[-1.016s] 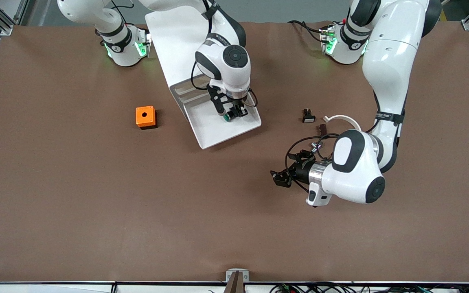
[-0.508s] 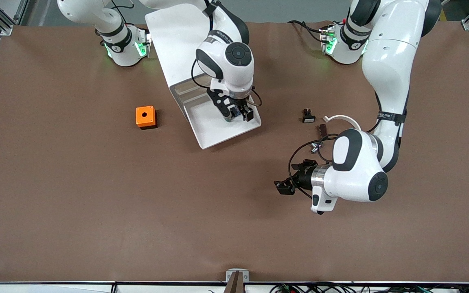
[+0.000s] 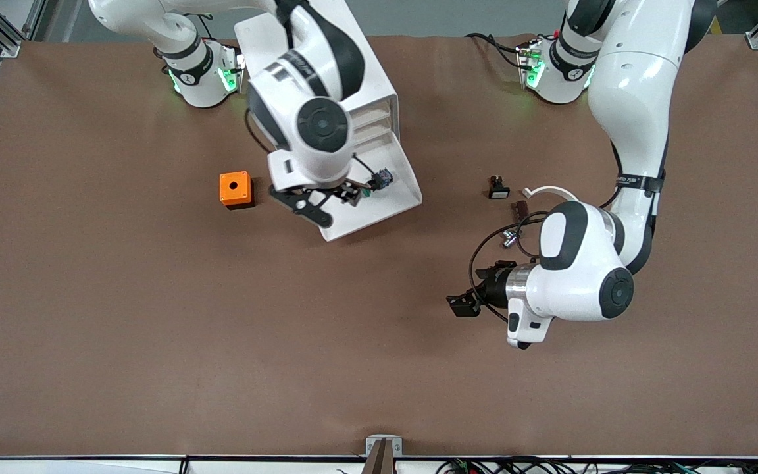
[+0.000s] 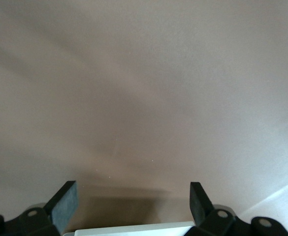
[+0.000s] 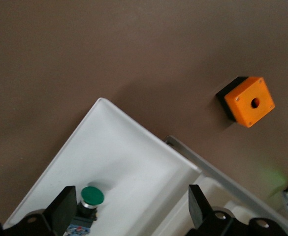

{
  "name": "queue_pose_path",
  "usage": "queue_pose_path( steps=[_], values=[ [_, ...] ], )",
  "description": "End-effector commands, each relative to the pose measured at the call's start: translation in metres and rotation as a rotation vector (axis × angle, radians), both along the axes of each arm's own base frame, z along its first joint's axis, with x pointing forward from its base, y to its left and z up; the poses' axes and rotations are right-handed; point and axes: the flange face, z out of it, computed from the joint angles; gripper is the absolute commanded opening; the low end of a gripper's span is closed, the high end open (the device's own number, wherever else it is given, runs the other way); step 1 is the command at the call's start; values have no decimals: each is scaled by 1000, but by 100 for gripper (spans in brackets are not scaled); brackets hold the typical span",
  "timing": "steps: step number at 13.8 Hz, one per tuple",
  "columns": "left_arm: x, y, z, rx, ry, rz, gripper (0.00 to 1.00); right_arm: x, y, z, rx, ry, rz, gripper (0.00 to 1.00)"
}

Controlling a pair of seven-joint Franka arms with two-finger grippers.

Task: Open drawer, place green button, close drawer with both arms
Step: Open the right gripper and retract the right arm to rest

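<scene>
Brown tabletop [image 3: 122, 316]: one green-capped blue button [image 5: 87, 209] in the pulled-out white bottom drawer [image 3: 379, 204], one orange cube [image 3: 235, 189] beside it; right pincer [image 5: 129, 211] and left pincer [image 4: 133, 206] both spread wide, empty.

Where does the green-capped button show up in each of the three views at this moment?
Front view: the button lies in the open drawer, beside the right gripper.
Left wrist view: not in it; only bare table, a white edge and the open left gripper.
Right wrist view: green cap by the gripper's finger, in the drawer.
Shared landmark: the drawer's white rim, in the front and right wrist views.
</scene>
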Motion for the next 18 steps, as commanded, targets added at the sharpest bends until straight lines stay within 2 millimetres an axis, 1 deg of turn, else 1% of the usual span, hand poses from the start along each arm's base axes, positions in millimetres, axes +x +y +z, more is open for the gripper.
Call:
queue_pose_path(
  steps=[1, 3, 5, 7, 8, 10, 11, 12, 13, 14, 15, 18],
  values=[
    [-7, -5, 29, 41, -61, -42, 100, 21, -80, 51, 59, 63, 142, 100],
    [-15, -23, 28, 95, -85, -81, 100, 33, -150, 93, 119, 78, 237, 100],
    [-25, -44, 24, 176, -125, -139, 100, 42, -214, 119, 169, 87, 321, 100],
    [-31, -63, 22, 235, -150, -89, 100, 46, -269, 134, 186, 104, 392, 100],
    [-38, -79, 19, 261, -161, -81, 100, 45, -293, 139, 194, 116, 418, 100],
    [-50, -102, 15, 308, -181, -60, 100, 43, -335, 151, 217, 123, 450, 100],
    [-57, -115, 9, 327, -188, -63, 100, 40, -355, 156, 235, 129, 465, 100],
    [-67, -130, 4, 346, -197, -67, 100, 38, -370, 160, 248, 126, 478, 100],
    [-69, -131, 0, 364, -199, -55, 100, 36, -387, 161, 257, 134, 466, 100],
    [-78, -143, -4, 379, -202, -63, 100, 35, -399, 162, 262, 135, 446, 100],
    [-86, -154, -14, 392, -200, -79, 100, 36, -405, 162, 264, 132, 436, 100],
    [-100, -171, -22, 405, -210, -137, 100, 39, -406, 160, 259, 124, 435, 100]
  ],
)
